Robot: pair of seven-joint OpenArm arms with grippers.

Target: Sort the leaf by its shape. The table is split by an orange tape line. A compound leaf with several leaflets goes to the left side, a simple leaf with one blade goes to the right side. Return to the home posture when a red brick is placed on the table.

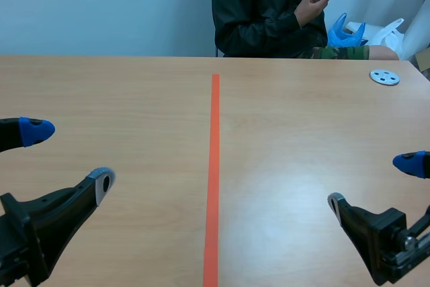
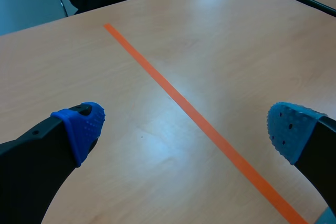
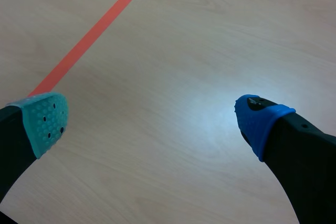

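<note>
**Waiting on a leaf**

No leaf shows on either side of the orange tape line [image 1: 214, 166]. The left gripper [image 1: 70, 156] and right gripper [image 1: 372, 183] flank it, both spread wide and empty. Best to wait low until a leaf's shape can be read

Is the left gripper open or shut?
Open. The left gripper has its two blue pads far apart in the left wrist view, with only bare table and the orange tape line between them.
</note>
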